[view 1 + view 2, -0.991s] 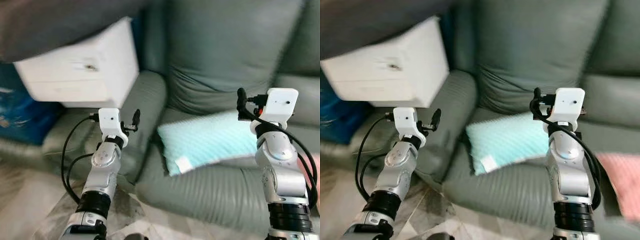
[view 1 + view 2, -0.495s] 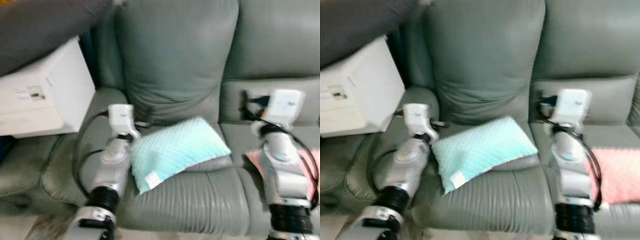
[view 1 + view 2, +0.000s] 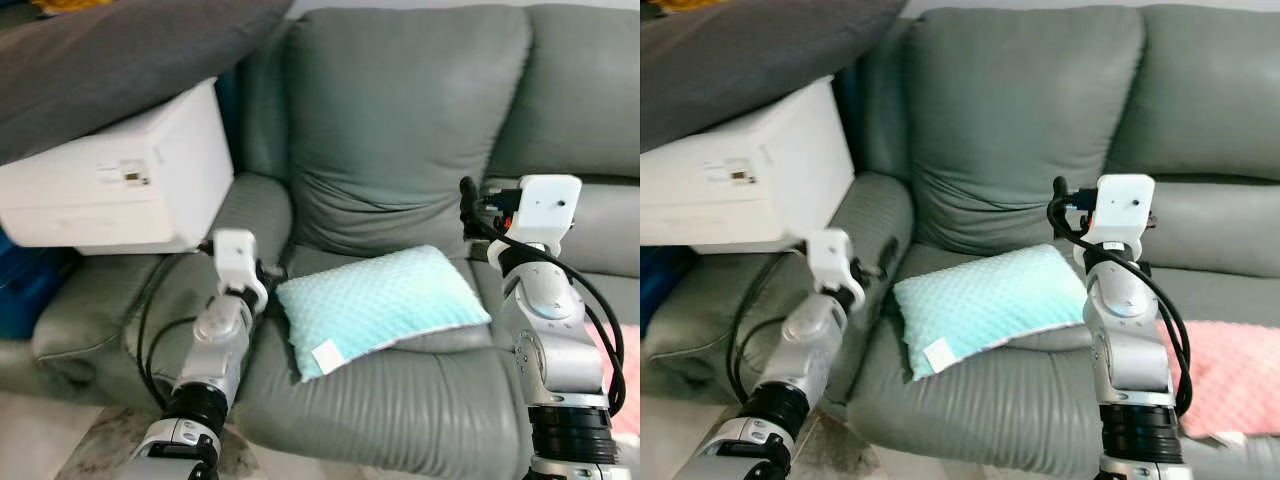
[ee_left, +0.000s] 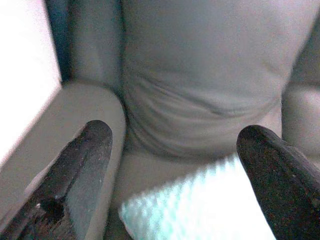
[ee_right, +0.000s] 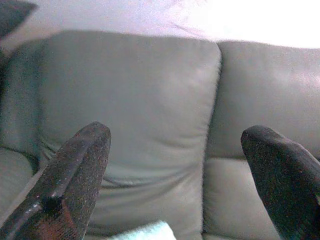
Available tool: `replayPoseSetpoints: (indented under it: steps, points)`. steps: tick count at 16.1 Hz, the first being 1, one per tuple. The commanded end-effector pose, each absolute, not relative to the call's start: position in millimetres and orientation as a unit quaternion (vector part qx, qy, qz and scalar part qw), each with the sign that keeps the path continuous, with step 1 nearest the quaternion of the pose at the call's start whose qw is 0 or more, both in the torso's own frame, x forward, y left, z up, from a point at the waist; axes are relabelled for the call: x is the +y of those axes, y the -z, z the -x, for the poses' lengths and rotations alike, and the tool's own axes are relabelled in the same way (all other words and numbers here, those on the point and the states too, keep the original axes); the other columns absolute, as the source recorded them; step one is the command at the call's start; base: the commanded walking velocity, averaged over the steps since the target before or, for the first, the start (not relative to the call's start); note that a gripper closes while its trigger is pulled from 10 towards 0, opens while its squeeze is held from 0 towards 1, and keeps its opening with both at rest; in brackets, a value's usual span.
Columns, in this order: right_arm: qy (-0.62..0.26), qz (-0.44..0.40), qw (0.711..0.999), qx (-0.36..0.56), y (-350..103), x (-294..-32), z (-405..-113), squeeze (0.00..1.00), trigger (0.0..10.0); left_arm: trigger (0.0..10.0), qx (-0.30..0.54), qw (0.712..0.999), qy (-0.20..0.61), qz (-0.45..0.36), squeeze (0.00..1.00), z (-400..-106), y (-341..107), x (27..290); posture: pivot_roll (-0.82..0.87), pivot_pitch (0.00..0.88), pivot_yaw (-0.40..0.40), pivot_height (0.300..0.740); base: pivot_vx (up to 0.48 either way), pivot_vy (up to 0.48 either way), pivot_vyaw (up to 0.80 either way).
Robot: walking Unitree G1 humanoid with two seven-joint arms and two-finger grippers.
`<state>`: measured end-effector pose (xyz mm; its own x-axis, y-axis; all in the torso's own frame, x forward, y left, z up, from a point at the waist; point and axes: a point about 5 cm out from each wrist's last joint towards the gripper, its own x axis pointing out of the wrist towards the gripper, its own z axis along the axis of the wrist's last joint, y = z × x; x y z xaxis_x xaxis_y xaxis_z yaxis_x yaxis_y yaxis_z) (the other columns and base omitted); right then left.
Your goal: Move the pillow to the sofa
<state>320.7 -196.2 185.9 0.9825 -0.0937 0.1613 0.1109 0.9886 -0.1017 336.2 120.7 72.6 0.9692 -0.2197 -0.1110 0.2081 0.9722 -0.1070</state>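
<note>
Pillow: a pale turquoise pillow (image 3: pixel 382 306) lies flat on the sofa (image 3: pixel 410 150) seat, a white tag at its 7 o'clock corner, its front edge just over the seat's rim.
Sofa: grey-green leather, backrest at 12 o'clock from the pillow, armrest at 9 o'clock.
Left pincer: the left pincer (image 4: pixel 175 165) hangs just beside the pillow's 9 o'clock end, above the armrest; fingers (image 4: pixel 82 165) spread wide, nothing between them.
Right pincer: the right pincer (image 5: pixel 177 170) is raised near the pillow's 2 o'clock corner, facing the backrest; fingers (image 5: pixel 75 175) spread, gripping nothing.
Surroundings: a white box (image 3: pixel 120 180) sits at 10 o'clock beyond the armrest; a pink pillow (image 3: pixel 1230 375) lies on the seat at 3 o'clock.
</note>
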Motion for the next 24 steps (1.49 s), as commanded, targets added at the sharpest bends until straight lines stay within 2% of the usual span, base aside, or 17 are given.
replayPoseSetpoints:
  steps: [1, 6, 11, 24]
  points:
    - [0.050, 0.058, 0.995, -0.066, -179, -196, -321, 0.00, 10.0, 10.0, 0.089, 0.990, 0.101, 0.032, 0.00, -332, -60, 131, -0.27, 0.000, 0.062, 0.740, 0.000, 0.000, 0.00]
    - [0.058, 0.069, 0.996, -0.019, -153, -205, -319, 0.00, 10.0, 10.0, 0.138, 0.987, 0.085, 0.006, 0.00, -323, -38, 146, -0.27, 0.000, 0.058, 0.740, 0.000, 0.000, 0.00]
    - [0.089, 0.075, 0.992, 0.043, -121, -222, -312, 0.00, 10.0, 10.0, 0.152, 0.985, 0.081, 0.000, 0.00, -324, -35, 144, -0.27, 0.000, 0.056, 0.740, 0.000, 0.000, 0.00]
    - [0.082, 0.069, 0.993, 0.044, -117, -219, -310, 0.00, 10.0, 10.0, 0.148, 0.985, 0.092, 0.020, 0.00, -324, -35, 137, -0.27, 0.000, 0.053, 0.740, 0.000, 0.000, 0.00]
